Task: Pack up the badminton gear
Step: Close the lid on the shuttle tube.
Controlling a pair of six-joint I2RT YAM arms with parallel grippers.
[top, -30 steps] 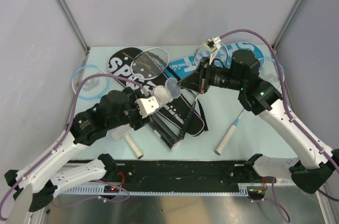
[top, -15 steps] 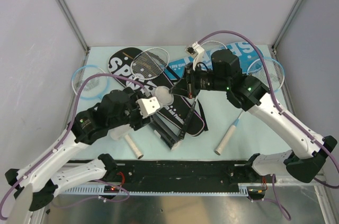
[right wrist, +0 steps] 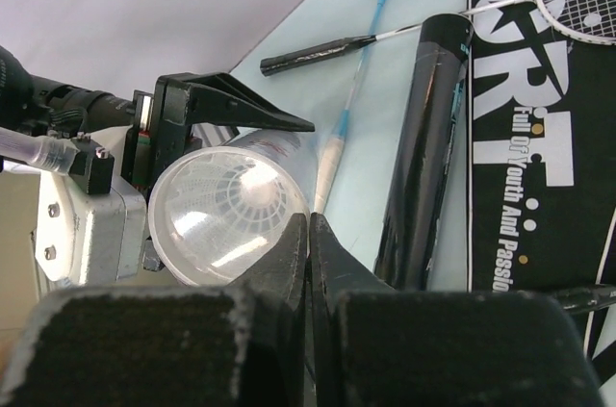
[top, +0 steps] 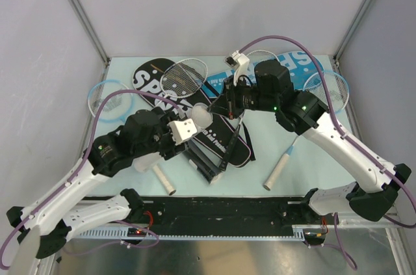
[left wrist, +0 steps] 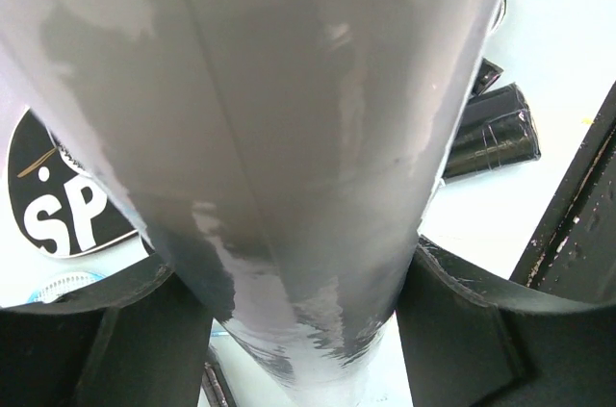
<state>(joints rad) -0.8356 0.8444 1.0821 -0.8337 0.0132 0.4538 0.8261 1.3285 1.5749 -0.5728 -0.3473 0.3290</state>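
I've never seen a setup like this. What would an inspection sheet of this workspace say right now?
Surface: pale blue table, gear spread over it.
Job's things: translucent tube with a shuttlecock inside its mouth; black cover, blue cover, black tube, silver racket, left light-blue racket and right light-blue racket lying loose.
Clutter: nothing seen.
Grippers: left gripper clamped on the translucent tube; right gripper shut, at the tube's mouth.
Cables: a purple cable arches over each arm.
Surroundings: grey walls, metal corner posts.
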